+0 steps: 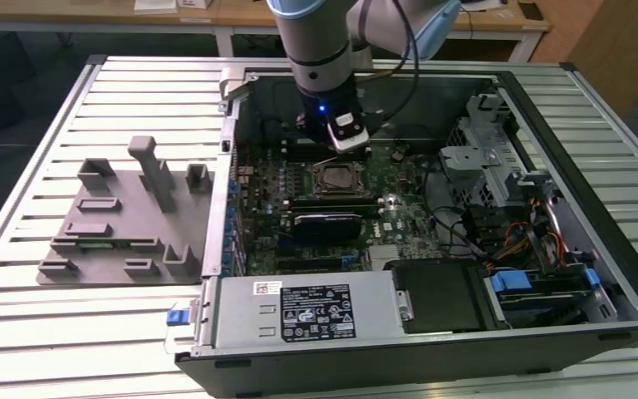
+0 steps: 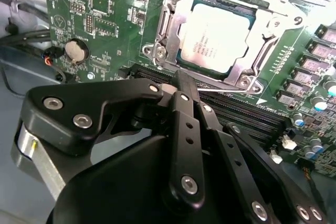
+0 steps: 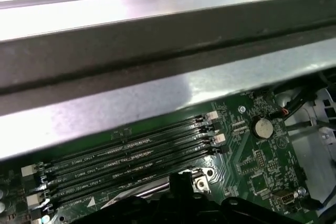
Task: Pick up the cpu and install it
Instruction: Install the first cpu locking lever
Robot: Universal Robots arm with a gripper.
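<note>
The cpu (image 2: 214, 38) already sits in its motherboard socket (image 2: 163, 24) at frame centre, so the closed, empty tool (image 2: 181, 85) beside it should move gently, clear of the memory slots (image 3: 131, 161).

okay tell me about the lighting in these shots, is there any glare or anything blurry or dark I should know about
In the first wrist view, strong glare washes out the case's metal edge and the memory slots look soft. In the second wrist view, the cpu reflects light, paling its top plate, while the gripper close to the lens is dark. In the exterior view, lighting is even, though the case interior sits in shadow.
</note>
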